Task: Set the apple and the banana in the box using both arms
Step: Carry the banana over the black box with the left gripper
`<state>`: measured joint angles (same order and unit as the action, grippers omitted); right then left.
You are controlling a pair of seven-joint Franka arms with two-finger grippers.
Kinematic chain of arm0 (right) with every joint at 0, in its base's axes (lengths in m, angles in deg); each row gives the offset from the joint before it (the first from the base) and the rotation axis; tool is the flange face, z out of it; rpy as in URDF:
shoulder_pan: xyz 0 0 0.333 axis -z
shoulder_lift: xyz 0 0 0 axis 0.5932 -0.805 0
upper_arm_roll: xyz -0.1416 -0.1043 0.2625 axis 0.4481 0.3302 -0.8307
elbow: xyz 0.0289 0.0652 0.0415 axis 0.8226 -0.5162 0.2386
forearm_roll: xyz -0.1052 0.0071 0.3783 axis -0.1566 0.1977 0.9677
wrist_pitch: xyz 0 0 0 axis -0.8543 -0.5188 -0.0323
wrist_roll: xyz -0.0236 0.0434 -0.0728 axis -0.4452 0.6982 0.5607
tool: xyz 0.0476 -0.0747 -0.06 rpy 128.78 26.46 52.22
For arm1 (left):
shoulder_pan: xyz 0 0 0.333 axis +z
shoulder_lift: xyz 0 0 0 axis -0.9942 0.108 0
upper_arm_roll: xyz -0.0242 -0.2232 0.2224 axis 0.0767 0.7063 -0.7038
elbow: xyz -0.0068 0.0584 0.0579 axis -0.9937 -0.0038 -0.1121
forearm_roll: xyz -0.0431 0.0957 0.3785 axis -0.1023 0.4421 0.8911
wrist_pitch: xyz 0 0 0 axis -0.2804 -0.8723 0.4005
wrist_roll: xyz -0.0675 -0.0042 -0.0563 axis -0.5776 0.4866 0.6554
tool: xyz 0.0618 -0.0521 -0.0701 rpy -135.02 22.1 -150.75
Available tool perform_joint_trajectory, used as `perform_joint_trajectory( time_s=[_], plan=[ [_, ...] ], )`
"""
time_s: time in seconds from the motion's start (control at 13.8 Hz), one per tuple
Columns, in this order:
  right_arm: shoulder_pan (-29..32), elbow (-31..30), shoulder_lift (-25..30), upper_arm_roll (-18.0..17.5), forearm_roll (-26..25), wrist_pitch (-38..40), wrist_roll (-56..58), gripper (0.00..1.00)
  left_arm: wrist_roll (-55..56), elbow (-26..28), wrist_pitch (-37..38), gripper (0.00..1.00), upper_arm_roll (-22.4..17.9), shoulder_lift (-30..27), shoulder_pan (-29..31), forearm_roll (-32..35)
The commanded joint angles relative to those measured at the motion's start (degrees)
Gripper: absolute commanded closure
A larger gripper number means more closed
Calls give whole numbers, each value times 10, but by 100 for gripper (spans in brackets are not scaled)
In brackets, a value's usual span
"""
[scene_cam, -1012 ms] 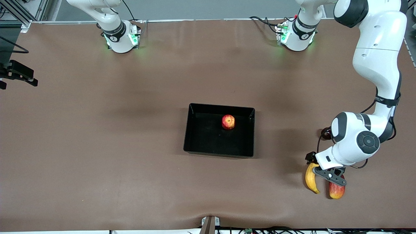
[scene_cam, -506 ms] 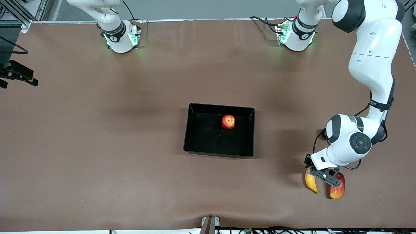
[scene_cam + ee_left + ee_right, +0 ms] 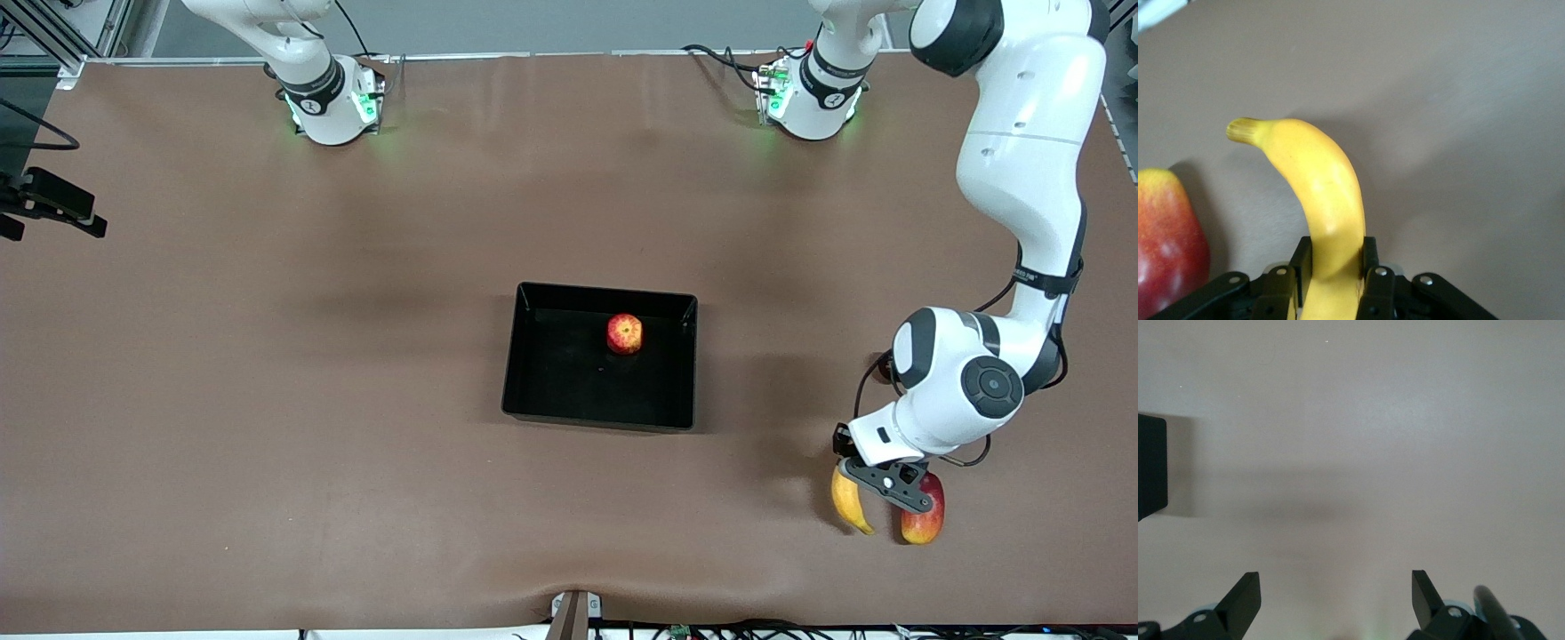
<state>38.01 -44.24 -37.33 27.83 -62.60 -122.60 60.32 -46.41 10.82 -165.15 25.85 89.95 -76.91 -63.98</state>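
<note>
The yellow banana [image 3: 849, 505] is near the table's front edge at the left arm's end. My left gripper [image 3: 878, 480] is shut on it. In the left wrist view the banana [image 3: 1318, 193] runs out from between the closed fingers of my left gripper [image 3: 1333, 260], low over the brown table. The red-and-yellow apple [image 3: 624, 333] sits inside the black box [image 3: 569, 387] at mid-table. My right gripper [image 3: 1336, 587] is open and empty above bare table. Its black fingers show at the far left edge of the front view.
A red-and-yellow mango [image 3: 922, 520] lies right beside the banana and shows in the left wrist view [image 3: 1168, 233]. A small dark fruit [image 3: 886, 366] is partly hidden by the left arm. A black corner [image 3: 1151, 467] shows in the right wrist view.
My left wrist has shifted slightly toward the box, and the banana has shifted slightly with it. The apple, box and mango have not moved.
</note>
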Motion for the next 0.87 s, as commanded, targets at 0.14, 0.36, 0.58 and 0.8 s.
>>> perform_joint_trajectory(
  time_s=[0.14, 0.36, 0.58, 0.8],
  plan=[
    [2, -12, 15, -4, 9, 1, -9, 0, 137, 7, 88, 100, 73, -72, -20, 6],
    [4, -11, 14, -4, 9, 2, -9, 0, 273, 7, 104, 100, 98, -86, -83, 10],
    [3, -11, 14, -4, 9, 2, -9, 0, 406, 5, 104, 100, 92, -83, -184, 12],
    [4, -10, 15, -4, 9, 7, -9, 0, 477, 5, 102, 100, 91, -71, -244, 11]
  ],
)
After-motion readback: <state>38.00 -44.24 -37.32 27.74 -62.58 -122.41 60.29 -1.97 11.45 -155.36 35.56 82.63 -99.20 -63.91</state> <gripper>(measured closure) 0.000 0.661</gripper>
